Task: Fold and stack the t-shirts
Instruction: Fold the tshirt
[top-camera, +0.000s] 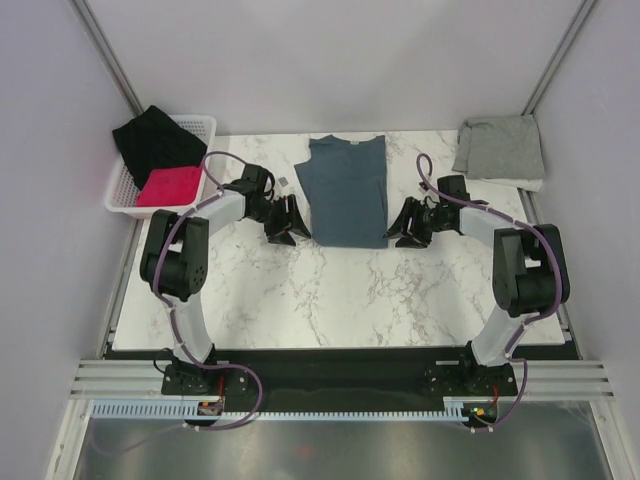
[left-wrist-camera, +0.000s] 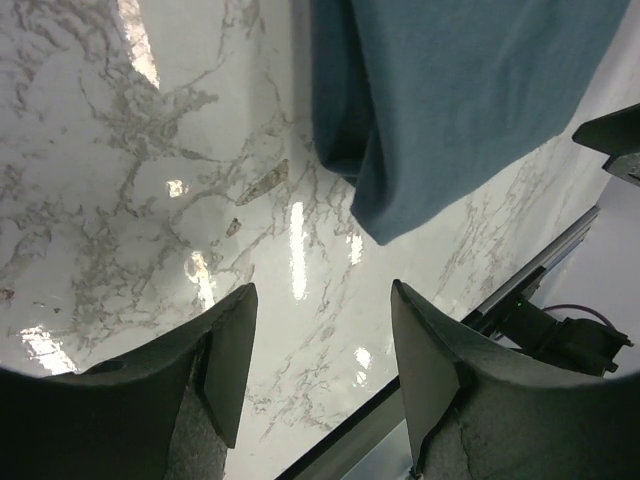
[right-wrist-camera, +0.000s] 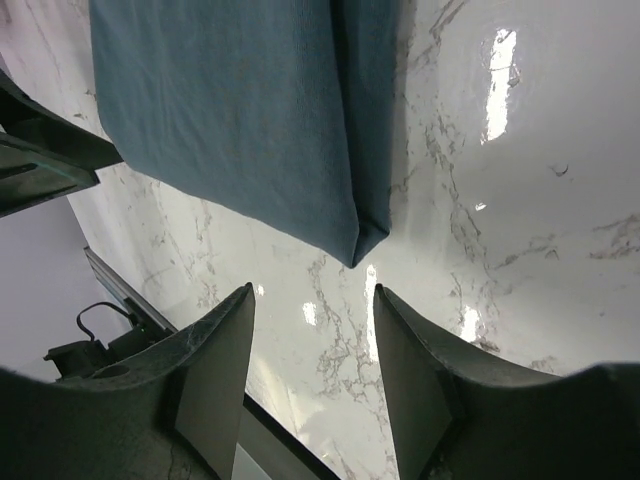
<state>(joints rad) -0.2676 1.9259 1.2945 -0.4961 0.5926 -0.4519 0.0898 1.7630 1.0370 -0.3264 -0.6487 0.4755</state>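
Top view: the slate-blue tee (top-camera: 347, 190) lies folded narrow at the middle-back of the marble table (top-camera: 330, 300), and the grey tee (top-camera: 500, 148) sits folded at the back right corner. The left gripper (top-camera: 290, 225) and right gripper (top-camera: 405, 225) flank the blue one's near corners. Left wrist: jaws spread, nothing between them, tee corner just ahead. Right wrist: same deal.

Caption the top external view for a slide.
Open left gripper and open right gripper flank the folded slate-blue t-shirt on the marble table; the grey t-shirt lies at the far-right corner.
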